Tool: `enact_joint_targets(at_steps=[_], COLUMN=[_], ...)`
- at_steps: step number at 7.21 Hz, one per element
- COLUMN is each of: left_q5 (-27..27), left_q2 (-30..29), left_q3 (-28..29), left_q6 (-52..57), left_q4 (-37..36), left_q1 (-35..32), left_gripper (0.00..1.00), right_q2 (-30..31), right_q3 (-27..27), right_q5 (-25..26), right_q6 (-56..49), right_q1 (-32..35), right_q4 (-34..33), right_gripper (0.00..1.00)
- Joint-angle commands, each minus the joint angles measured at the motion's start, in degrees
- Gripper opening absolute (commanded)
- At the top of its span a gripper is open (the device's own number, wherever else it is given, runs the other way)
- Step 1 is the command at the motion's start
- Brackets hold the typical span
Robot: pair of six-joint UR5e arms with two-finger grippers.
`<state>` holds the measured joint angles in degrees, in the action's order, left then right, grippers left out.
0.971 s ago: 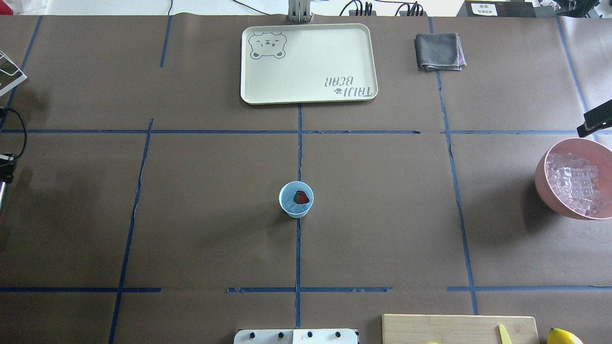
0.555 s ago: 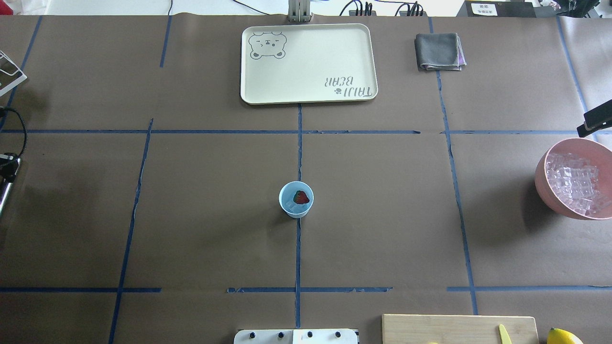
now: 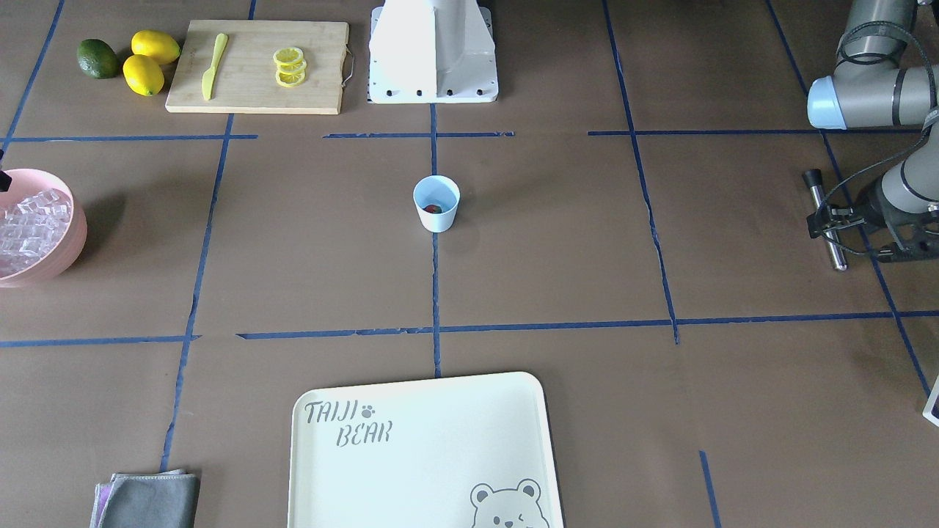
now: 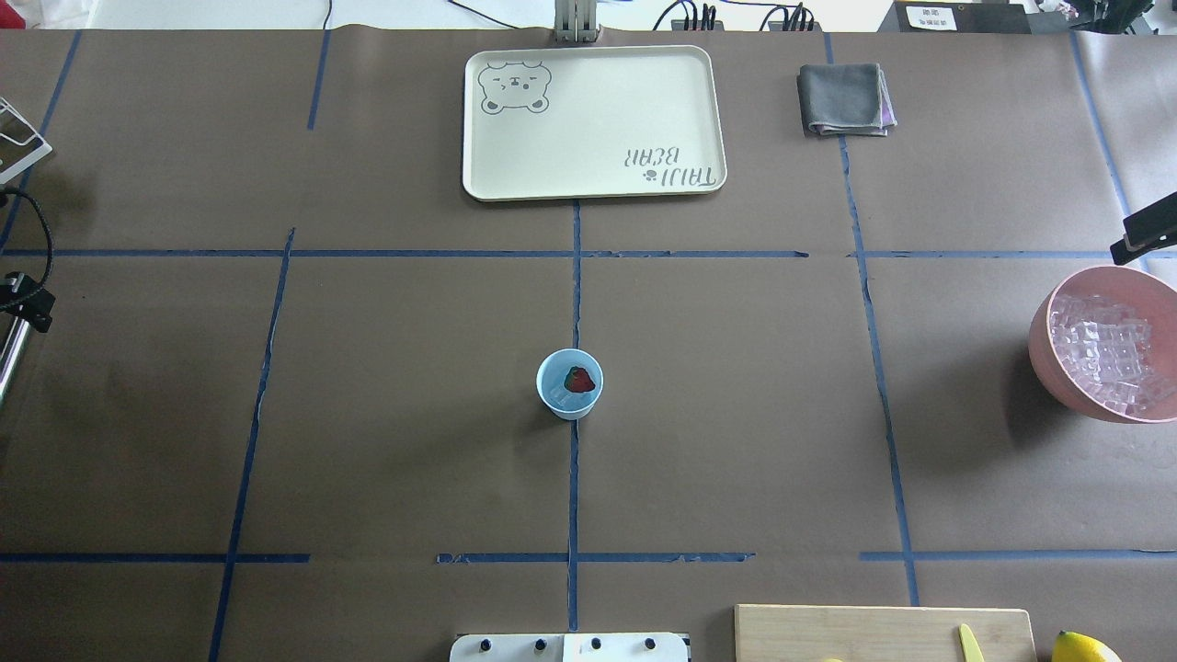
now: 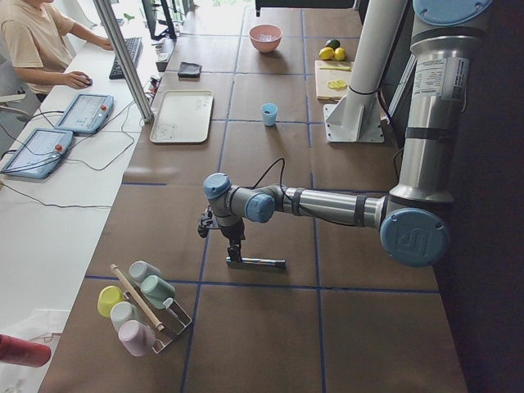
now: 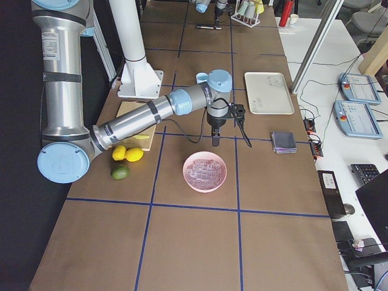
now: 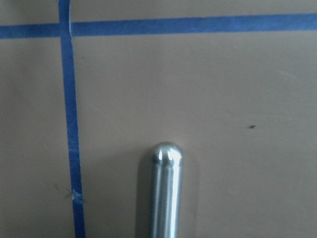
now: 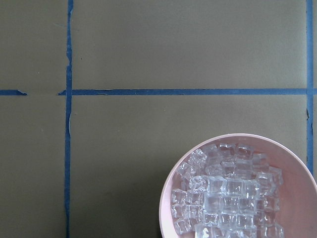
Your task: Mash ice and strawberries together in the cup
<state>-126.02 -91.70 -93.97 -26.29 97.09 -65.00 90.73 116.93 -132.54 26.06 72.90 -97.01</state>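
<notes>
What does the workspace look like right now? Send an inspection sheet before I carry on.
Surface: brown paper table, blue tape grid; no spill seen.
Job's things: cup upright at centre, strawberry and ice inside; metal rod flat on the table at the robot's left.
Clutter: pink bowl of ice cubes, tray, grey cloth, cutting board with lemon slices and knife, two lemons, lime, rack of cups.
Grippers: left gripper down at the rod's end, right gripper near the pink bowl; open or shut cannot be told.
Cables: black cable looping at the left wrist, away from the cup.
Surroundings: person seated at a side desk with tablets.
</notes>
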Motion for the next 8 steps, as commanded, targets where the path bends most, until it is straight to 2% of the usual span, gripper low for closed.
enact_joint_targets(at_steps=[1,2,3,4,6,8], left_q5=[-2.0,-9.1,-12.5,-12.5,-12.9,-12.5], left_q2=[2.8,2.8,2.8,2.8,2.8,3.0], left_q3=[-8.7,-7.7,-7.6,-7.2,-1.6,-1.2], left_q6=[0.6,10.4,19.0,23.8,33.4,33.1], left_q4=[-0.3,-2.8,-8.4,-9.5,-9.4,-9.6], left_q1=[-5.6,-12.0,-16.4,-18.6,-24.9,-24.9], left_gripper=[1.0,1.0,1.0,1.0,1.0,1.0], right_q2=[1.4,2.1,2.6,3.4,5.7,6.8], right_q3=[-0.6,-2.0,-4.5,-7.6,-9.9,-10.4], right_q5=[0.0,0.0,0.0,0.0,-0.3,-5.7], right_q6=[-2.0,-7.3,-13.3,-19.5,-25.5,-25.9], right_q1=[0.7,2.1,4.0,6.7,11.0,13.6], right_q4=[-0.4,-1.4,-2.1,-2.0,-2.0,-2.0], right_gripper=[0.99,0.99,0.99,0.99,0.99,0.99])
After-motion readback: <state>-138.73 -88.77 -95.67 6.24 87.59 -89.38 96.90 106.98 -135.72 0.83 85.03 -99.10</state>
